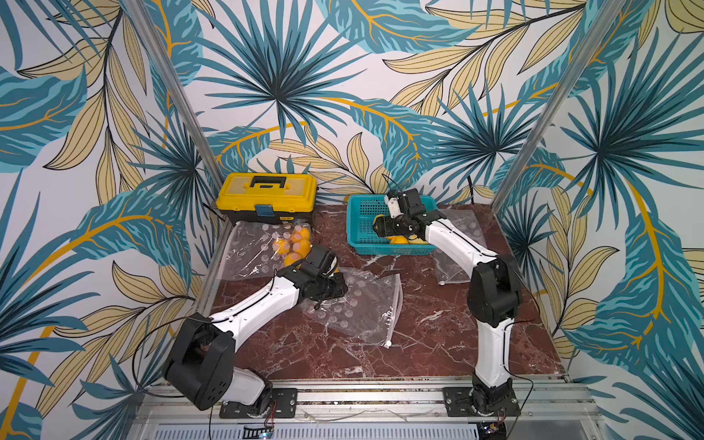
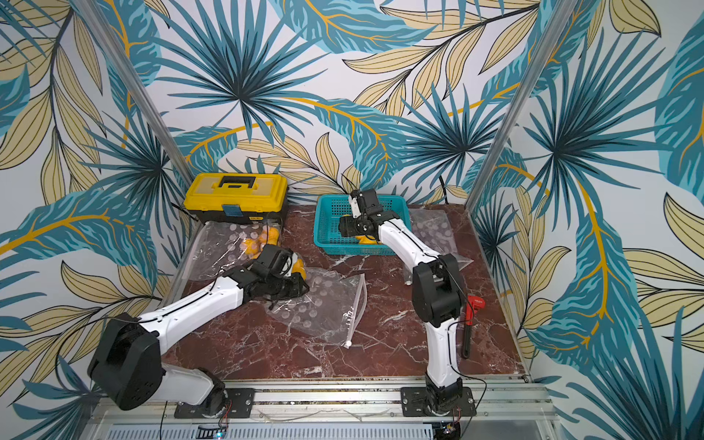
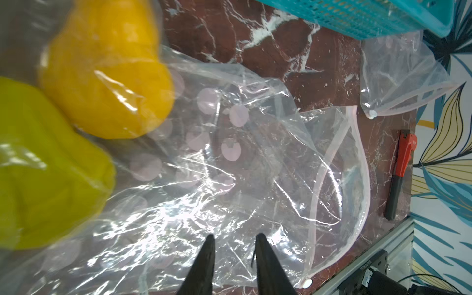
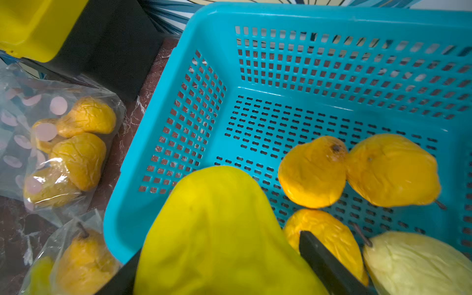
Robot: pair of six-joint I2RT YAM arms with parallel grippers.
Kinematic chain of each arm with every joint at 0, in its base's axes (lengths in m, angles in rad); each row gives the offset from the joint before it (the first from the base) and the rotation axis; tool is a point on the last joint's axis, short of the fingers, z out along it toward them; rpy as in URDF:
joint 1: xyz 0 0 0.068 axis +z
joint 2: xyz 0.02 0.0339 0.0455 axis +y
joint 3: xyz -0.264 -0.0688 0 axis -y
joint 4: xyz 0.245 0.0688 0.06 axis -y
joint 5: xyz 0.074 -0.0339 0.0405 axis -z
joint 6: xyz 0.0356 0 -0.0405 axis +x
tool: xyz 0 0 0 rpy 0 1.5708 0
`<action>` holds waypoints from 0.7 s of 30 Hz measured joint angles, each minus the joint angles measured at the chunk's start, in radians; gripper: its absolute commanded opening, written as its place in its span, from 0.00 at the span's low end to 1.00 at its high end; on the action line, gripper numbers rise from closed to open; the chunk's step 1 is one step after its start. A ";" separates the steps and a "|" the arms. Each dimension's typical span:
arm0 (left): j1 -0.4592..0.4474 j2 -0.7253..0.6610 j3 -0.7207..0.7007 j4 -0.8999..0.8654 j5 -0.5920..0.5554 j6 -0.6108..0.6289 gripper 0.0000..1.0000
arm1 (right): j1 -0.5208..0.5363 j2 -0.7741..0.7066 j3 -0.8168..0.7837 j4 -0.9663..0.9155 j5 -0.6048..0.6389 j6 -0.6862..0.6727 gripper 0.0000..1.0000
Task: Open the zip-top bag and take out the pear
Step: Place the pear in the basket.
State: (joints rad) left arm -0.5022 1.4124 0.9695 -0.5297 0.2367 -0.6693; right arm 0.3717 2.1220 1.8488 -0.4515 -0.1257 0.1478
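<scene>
The clear zip-top bag [image 1: 358, 308] [image 2: 327, 308] lies flat mid-table. In the left wrist view its mouth [image 3: 357, 166] gapes and the white slider [image 3: 306, 282] sits at one end. My left gripper [image 1: 339, 289] [image 3: 235, 236] hovers over the bag's closed end, open, its fingers apart with only film under them. Two pears [image 3: 107, 76] lie inside the bag. My right gripper [image 1: 381, 228] [image 4: 217, 252] is shut on a yellow-green pear [image 4: 217, 224] above the teal basket [image 1: 358, 245] [image 4: 204, 102], which holds several pears.
A yellow toolbox [image 1: 266, 194] stands at the back left, with a bag of several pears [image 1: 293, 244] in front of it. Another clear bag [image 1: 457, 263] lies right of the basket. A red wrench [image 2: 472, 316] lies near the right edge.
</scene>
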 measured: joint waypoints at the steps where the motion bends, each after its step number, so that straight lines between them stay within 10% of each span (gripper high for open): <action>1: 0.017 -0.011 0.000 -0.013 -0.002 0.007 0.31 | 0.000 0.032 0.026 -0.001 -0.007 -0.003 0.69; 21: 0.236 0.111 0.128 -0.151 0.002 0.201 0.39 | -0.003 0.190 0.098 -0.001 -0.045 -0.053 0.86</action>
State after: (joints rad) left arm -0.2661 1.5234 1.0977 -0.6807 0.2390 -0.4679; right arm 0.3691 2.3119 1.9469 -0.4526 -0.1703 0.0948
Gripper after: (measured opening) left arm 0.387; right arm 0.856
